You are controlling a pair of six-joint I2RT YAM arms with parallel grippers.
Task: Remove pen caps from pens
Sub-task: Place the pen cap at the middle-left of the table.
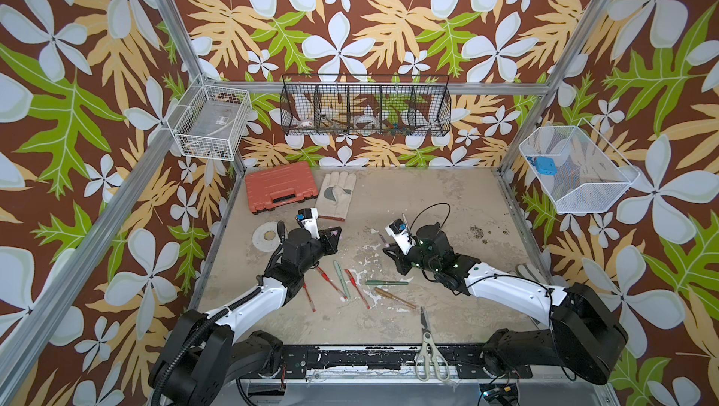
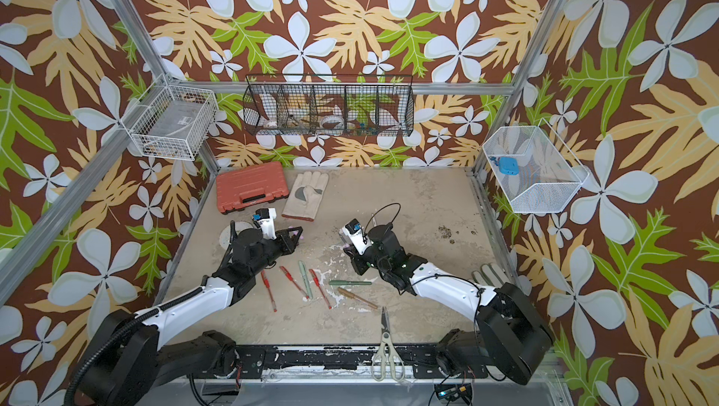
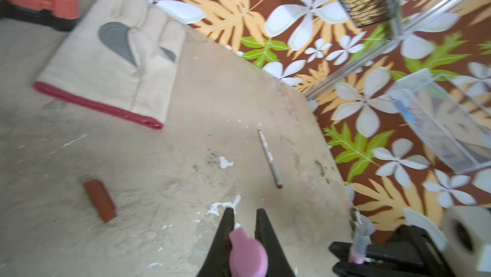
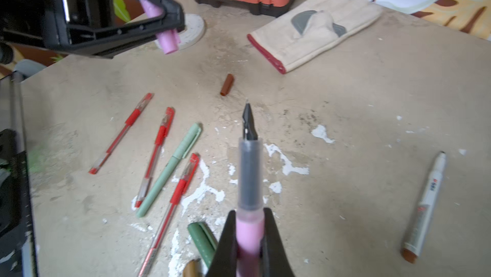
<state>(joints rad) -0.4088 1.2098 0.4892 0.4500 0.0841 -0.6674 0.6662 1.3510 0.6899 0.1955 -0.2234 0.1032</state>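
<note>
black wire basket [image 1: 441, 108] holds tape rolls [image 1: 365, 120], white mesh basket [image 1: 583, 198] holds blue block [image 1: 541, 164], left gripper [image 3: 244, 214] clenched on stubby pink cap [image 3: 248, 255], right gripper [image 4: 250, 210] gripping pink pen [image 4: 249, 172], bare nib [image 4: 248, 121], other stick pens [image 1: 339, 279] toward table [image 1: 447, 205] front edge

Matt plastic pink cap [image 3: 248, 255], cloth glove [image 3: 93, 76], rough chipped tabletop [image 4: 345, 89], translucent plastic red pens [image 4: 155, 151]

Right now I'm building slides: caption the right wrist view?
Right gripper holds the uncapped pink pen, nib exposed; left gripper holds a pink cap.
</note>
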